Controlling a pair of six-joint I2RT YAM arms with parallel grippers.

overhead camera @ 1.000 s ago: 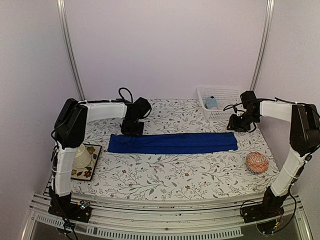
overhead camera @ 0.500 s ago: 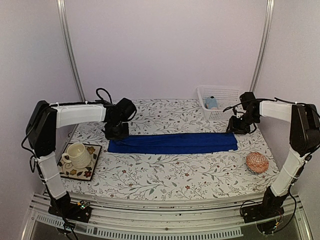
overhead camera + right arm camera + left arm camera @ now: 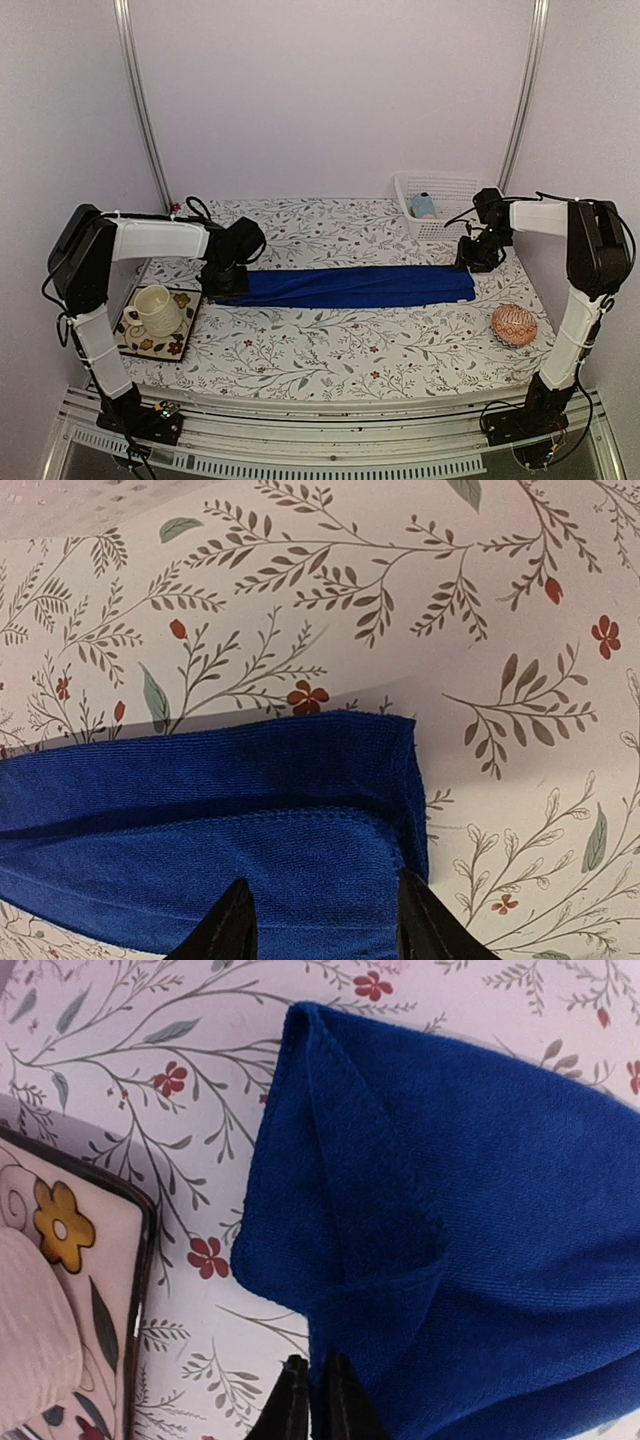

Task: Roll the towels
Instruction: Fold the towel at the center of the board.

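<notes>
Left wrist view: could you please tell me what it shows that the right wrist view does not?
Only the left wrist view shows a flowered tray with a cup, a folded-over corner of the towel, and the left gripper nearly shut at its edge. Only the right wrist view shows the towel's flat, square end with the right gripper open over it. Both show the blue towel on the floral tablecloth.

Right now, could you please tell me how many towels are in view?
2. The royal-blue towel lies stretched across the table; the light-blue towel sits in the white basket, far right. The basket may hide more.
</notes>
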